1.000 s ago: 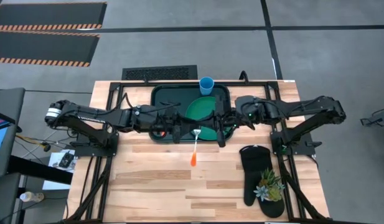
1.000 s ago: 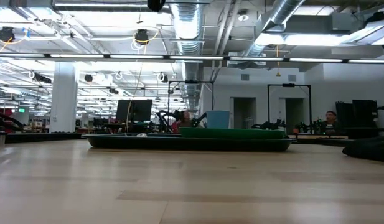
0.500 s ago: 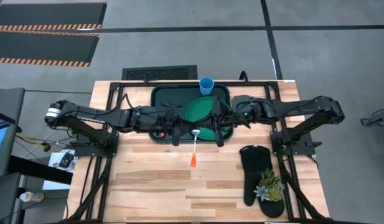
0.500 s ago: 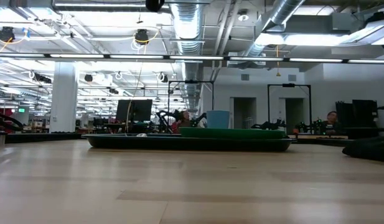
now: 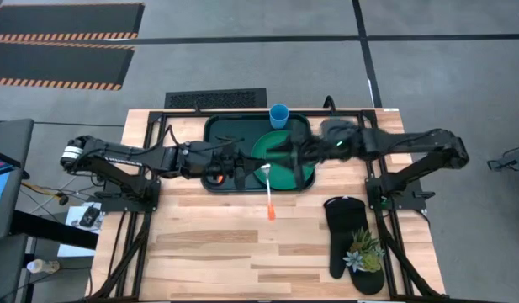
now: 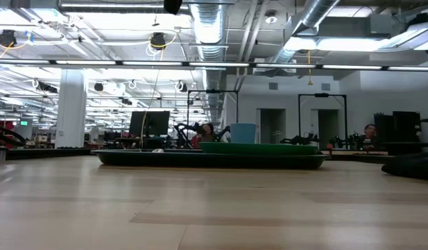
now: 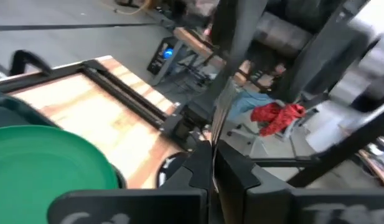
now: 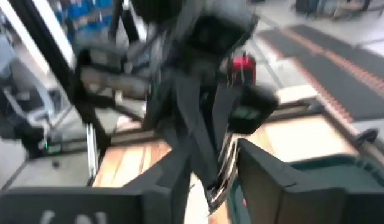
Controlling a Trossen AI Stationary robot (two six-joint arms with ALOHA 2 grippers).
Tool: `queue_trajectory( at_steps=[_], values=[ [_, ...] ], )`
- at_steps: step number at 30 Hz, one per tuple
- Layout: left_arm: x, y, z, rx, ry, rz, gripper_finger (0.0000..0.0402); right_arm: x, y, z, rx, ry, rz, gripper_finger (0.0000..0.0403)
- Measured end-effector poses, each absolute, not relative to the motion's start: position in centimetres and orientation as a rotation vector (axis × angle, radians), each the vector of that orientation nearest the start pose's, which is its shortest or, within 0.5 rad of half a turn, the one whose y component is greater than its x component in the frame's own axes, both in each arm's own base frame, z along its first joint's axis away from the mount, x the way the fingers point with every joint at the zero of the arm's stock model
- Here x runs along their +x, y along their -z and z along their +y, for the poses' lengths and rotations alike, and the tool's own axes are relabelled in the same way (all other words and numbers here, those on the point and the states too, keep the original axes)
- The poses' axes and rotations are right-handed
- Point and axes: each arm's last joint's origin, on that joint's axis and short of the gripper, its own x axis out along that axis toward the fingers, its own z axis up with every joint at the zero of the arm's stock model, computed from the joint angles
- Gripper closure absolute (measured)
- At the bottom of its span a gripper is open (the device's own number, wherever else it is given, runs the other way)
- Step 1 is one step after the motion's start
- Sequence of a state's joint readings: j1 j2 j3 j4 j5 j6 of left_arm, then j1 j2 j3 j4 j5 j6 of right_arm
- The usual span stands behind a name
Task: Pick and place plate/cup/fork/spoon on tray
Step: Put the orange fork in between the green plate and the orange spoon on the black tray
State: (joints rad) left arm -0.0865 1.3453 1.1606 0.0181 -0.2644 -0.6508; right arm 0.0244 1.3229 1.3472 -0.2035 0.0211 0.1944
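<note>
The dark green tray lies at the table's far middle. The green plate is on it and the blue cup is at its far rim. My left gripper is shut on an orange-handled utensil; whether this is the fork or the spoon I cannot tell. Its handle sticks out toward the near edge. My right gripper is open over the plate, its fingers on either side of the utensil's metal end. I cannot tell whether they touch it. My left gripper pinches the utensil's silver metal end between its two shut fingers, coming level from the table's left. The metal strip runs on past the fingertips. The orange handle points toward the near edge; whether its tip rests on the table I cannot tell.
A black oven mitt with a small succulent on it lies at the near right. Bare wood stretches from the tray to the near edge. Both arms cross above the tray's near rim.
My right gripper has drawn back from the tray's near rim toward the far edge, over the plate, and has turned. The utensil's metal end has shifted slightly toward the far edge, and its orange handle end has swung toward the table's right.
</note>
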Motion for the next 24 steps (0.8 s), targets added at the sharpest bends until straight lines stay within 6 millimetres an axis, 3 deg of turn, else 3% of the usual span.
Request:
queue_trajectory(
  at_steps=[5,11,18,24],
  values=[
    [30.7,-35.7,-1.2,-0.618,-0.25,0.103,0.0401,26.1,-43.6,-1.3,0.188,0.07,0.063,0.0211],
    [30.7,-35.7,1.1,-0.608,-0.289,0.096,0.0401,21.8,-45.8,-2.7,0.148,0.138,-0.017,0.0203],
    [30.0,-34.4,6.7,-0.623,-0.251,0.24,0.0401,17.3,-46.2,-3.1,0.149,0.205,0.045,0.0218],
    [28.2,-30.6,12.4,-0.676,-0.33,0.356,0.0401,15.4,-46.0,-2.9,0.106,0.211,0.091,0.0223]
  ],
)
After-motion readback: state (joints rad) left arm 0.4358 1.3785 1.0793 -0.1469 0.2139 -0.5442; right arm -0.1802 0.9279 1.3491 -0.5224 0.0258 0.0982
